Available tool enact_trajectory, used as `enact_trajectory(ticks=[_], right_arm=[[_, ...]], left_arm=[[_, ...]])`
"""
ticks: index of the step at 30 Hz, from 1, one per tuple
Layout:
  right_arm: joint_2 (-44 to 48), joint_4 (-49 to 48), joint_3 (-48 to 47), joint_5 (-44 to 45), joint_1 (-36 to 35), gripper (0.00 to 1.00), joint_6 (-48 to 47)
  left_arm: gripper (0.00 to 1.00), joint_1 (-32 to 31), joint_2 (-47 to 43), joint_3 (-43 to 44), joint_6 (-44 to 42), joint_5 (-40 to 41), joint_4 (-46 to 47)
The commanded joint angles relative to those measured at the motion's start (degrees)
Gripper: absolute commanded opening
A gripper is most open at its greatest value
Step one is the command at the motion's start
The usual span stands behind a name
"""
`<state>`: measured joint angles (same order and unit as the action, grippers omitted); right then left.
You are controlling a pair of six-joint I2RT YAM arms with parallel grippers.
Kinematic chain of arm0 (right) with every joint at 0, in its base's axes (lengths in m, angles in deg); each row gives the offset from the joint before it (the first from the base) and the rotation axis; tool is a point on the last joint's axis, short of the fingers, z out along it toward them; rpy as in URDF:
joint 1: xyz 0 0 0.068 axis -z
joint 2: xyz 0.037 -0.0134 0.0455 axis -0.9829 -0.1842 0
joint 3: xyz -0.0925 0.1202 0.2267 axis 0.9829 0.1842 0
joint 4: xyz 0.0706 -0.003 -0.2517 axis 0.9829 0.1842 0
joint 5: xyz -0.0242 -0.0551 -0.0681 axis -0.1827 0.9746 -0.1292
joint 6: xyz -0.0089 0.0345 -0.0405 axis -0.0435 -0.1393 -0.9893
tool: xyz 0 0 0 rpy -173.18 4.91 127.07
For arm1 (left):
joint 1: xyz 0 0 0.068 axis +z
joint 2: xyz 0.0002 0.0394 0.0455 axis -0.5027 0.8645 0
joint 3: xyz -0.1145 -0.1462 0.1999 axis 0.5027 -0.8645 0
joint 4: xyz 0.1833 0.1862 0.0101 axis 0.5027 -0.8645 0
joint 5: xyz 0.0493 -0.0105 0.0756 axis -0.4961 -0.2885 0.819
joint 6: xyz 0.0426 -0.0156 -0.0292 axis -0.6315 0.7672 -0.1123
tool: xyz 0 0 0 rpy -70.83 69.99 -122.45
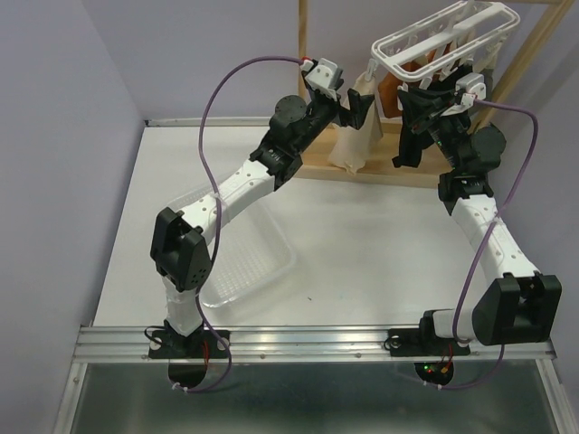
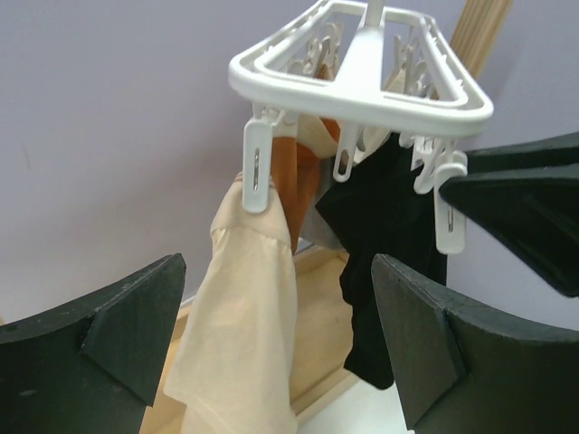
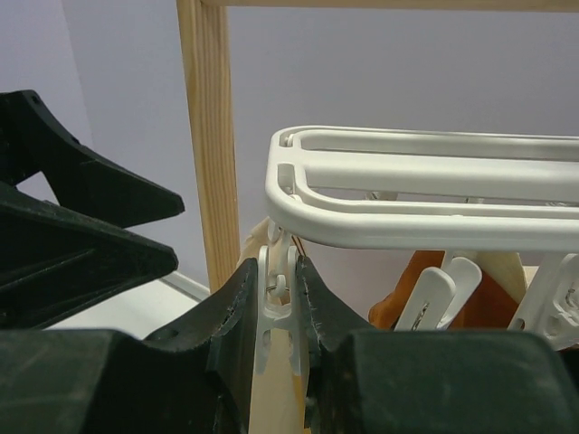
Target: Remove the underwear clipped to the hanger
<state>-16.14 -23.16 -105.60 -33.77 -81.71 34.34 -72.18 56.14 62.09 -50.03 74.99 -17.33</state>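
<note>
While the right gripper (image 3: 280, 294) clamps a peg (image 3: 273, 344) at the hanger's (image 3: 407, 194) corner, above the worktop's far edge, the left gripper (image 2: 279, 307), nearer the cream garment (image 2: 240, 362), holds its fingers apart with that cloth dead ahead of the gap, its long axis vertical. Limp and creased, it hangs clipped beside the black garment (image 2: 380, 226) and rust garment (image 2: 288, 172).

A white table (image 1: 362, 244) is seen from above. A clear plastic tray (image 1: 258, 258) is laid on it toward 8 o'clock. A tall wooden stand (image 1: 380, 172) is set at 12 to 1 o'clock, against a lavender wall (image 1: 54, 136); its upright (image 3: 206, 136) is seen close in the right wrist view. An aluminium rail (image 1: 308, 342) is fixed along the 6 o'clock edge.
</note>
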Motion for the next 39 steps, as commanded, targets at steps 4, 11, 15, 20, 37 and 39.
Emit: enact_trajectory(ticks=[4,11,15,20,37,39], right_arm=[[1.8,-0.9,1.3,-1.8,0.0,0.04,0.7],[1.1,-1.0,0.9,-1.9,0.0,0.03,1.4],[0.4,-1.0,0.3,-2.1,0.0,0.03,1.8],[-0.2,-1.0,-0.4,-2.2,0.0,0.03,2.7],[-0.2,-1.0,-0.9,-2.8,0.0,0.02,5.2],[0.0,-1.0,-0.9,-3.0,0.0,0.02,5.6]], left_arm=[[0.94,-0.3,1.9,8.0,-0.3,-0.4,5.3],[0.93,-0.5,6.4,13.1,-2.0,3.2,5.6],[0.92,-0.8,8.5,15.3,-3.9,6.3,5.8],[0.91,-1.5,10.9,17.8,-8.0,8.5,6.2],[0.89,-2.5,20.3,29.5,-15.7,13.1,8.0],[0.88,-2.5,21.6,31.2,-16.2,12.3,8.3]])
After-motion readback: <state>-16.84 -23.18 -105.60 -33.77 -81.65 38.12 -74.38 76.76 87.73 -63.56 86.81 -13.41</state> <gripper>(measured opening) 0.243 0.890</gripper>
